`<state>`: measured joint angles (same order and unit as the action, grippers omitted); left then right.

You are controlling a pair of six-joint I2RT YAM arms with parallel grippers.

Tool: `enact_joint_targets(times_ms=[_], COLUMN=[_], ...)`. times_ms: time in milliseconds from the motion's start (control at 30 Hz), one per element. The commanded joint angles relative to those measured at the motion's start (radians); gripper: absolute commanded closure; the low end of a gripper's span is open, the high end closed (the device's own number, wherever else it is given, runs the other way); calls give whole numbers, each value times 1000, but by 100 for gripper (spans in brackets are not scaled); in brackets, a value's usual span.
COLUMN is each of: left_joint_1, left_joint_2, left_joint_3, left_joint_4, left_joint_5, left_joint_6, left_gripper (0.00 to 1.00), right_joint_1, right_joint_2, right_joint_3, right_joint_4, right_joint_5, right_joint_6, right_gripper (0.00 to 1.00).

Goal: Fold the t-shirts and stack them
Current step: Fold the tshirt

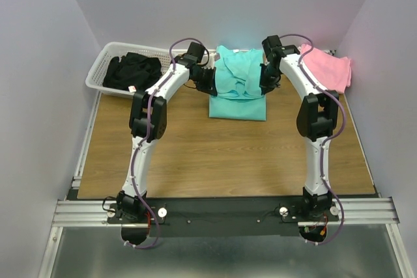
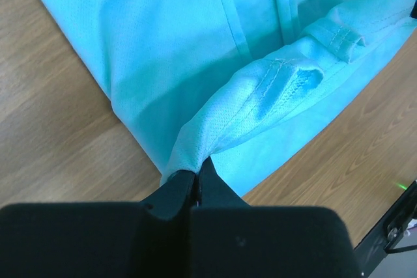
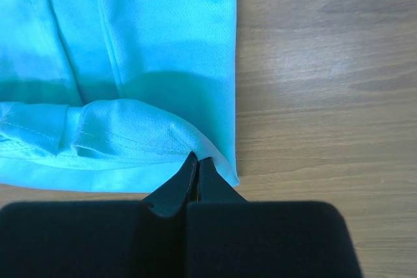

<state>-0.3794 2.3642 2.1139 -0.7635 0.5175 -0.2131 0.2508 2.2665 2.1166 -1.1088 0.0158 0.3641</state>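
Observation:
The turquoise t-shirt (image 1: 238, 89) lies partly folded at the far middle of the wooden table. My left gripper (image 1: 207, 83) is shut on a hemmed corner of it (image 2: 195, 141) and holds that edge lifted above the flat cloth. My right gripper (image 1: 266, 77) is shut on the other hemmed corner (image 3: 176, 141) at the shirt's right edge. The lifted hem sags between the two grippers. A pink t-shirt (image 1: 326, 66) lies folded at the far right. No red-orange shirt shows.
A white slatted basket (image 1: 107, 63) at the far left holds dark clothes (image 1: 133, 73). Bare wood (image 1: 221, 154) lies between the shirt and the arm bases. Grey walls close in the left, far and right sides.

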Motion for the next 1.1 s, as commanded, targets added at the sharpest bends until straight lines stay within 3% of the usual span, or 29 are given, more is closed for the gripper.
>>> enact_joint_targets(times_ms=[0,367,867,1067], left_joint_1=[7,22,71,79], left_joint_2=[30,79,185,207], left_joint_3=[35,90,190,198], left_joint_4=[20,87,171,277], left_joint_5=[87,95,161,210], left_joint_6=[20,-9,-57,-123], left_gripper=[100,100,100,100], right_joint_1=[-8,-21,-31,-36], right_joint_2=[24,62,179,211], right_joint_3=[43,60,203,244], right_joint_4=[-25,18,49,64], right_joint_5=[46,58,55,55], right_joint_6=[-19,-28,-51,-57], right_gripper=[100,100,100,100])
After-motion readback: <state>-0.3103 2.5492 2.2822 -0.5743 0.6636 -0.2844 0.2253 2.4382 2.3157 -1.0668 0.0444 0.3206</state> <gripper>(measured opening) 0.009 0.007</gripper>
